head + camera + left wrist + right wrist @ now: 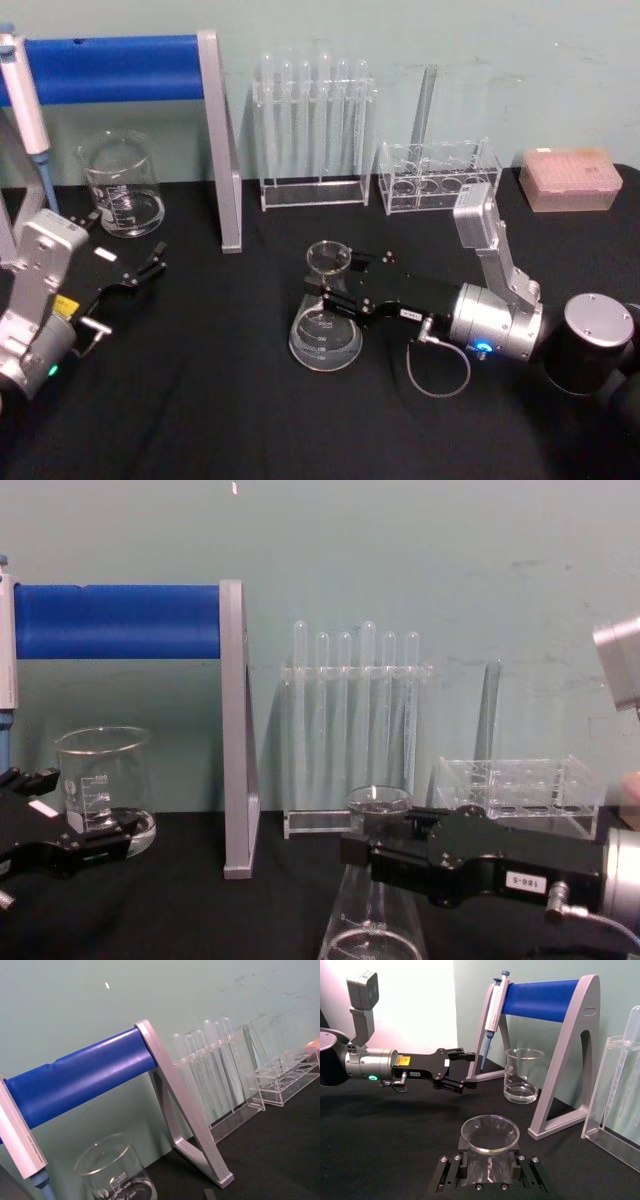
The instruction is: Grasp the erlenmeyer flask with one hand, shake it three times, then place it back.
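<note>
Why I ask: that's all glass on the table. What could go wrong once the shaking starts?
1. The right claw grips the erlenmeyer flask only by its smooth neck, so a hard shake might let the wide base swing or slip out.
2. The test tube rack stands just behind the flask, and a wide swing could strike it.
3. If set down tilted, the flask may tip over.
The left claw sits open near the beaker.

Black table (pixel 200 420): erlenmeyer flask (pixel 325 338), beaker (pixel 124 190), pipette stand (pixel 222 150), tube rack (pixel 313 135), pink box (pixel 570 180)
</note>
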You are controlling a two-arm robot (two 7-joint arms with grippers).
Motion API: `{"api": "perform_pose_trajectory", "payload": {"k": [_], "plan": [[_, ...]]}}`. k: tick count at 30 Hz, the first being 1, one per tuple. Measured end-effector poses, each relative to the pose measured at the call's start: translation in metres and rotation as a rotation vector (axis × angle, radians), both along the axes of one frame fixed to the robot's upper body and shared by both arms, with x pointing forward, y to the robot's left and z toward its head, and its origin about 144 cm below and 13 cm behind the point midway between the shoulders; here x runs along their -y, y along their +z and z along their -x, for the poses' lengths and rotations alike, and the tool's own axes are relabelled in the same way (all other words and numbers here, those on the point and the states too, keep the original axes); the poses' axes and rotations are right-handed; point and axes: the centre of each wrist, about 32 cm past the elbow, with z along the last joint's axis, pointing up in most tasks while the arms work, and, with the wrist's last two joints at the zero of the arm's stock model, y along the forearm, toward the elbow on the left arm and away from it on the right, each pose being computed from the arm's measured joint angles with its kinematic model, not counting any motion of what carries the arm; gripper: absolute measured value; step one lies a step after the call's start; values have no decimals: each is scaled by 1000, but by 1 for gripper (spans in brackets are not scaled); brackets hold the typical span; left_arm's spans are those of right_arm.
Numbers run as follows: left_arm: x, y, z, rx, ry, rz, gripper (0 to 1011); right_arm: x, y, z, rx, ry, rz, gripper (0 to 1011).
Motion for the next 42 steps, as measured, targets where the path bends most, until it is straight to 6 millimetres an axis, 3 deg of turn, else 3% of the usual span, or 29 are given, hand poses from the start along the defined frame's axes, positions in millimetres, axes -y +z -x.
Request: {"api": "perform_pose_trajectory", "payload": {"k": [20, 27, 36, 42], "plan": [[0, 0, 0, 0, 0, 0, 1001, 1, 5, 2, 4, -32, -4, 449], [0, 0, 0, 0, 0, 0, 1001, -3, 26, 10, 33, -104, -53, 449], [0, 0, 0, 0, 0, 0, 1001, -8, 67, 35, 109, -316, -138, 450], [0, 0, 0, 0, 0, 0, 1001, -10, 78, 49, 144, -438, -145, 449]]}}
